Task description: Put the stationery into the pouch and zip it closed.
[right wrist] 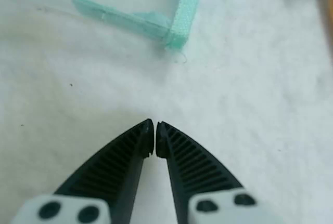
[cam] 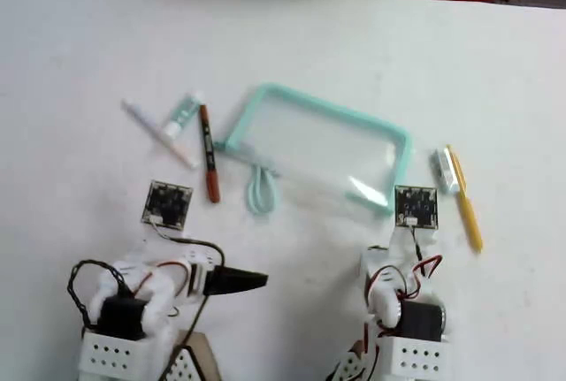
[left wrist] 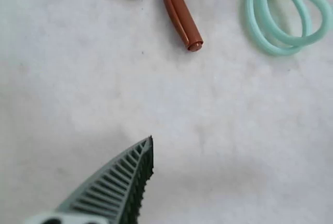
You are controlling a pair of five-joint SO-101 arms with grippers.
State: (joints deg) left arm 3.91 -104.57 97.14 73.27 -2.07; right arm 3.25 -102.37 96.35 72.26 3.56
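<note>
1. The clear pouch (cam: 314, 147) with mint edges was laid flat in the middle of the table (cam: 88, 36). It looked light and floppy, so its firmer edge or its loop (cam: 261, 191) would likely be best to grab.
2. A brown marker (cam: 209, 153) and a white pen (cam: 159, 133) were laid on the left arm's side, a yellow pen (cam: 464, 197) on the right's. They looked thin, hard and likely to roll.
3. The right gripper (right wrist: 155, 130) was pinched together on nothing, near the pouch's corner.
4. The left gripper (cam: 256, 281) was parked near the marker, not touching. It was open.
</note>
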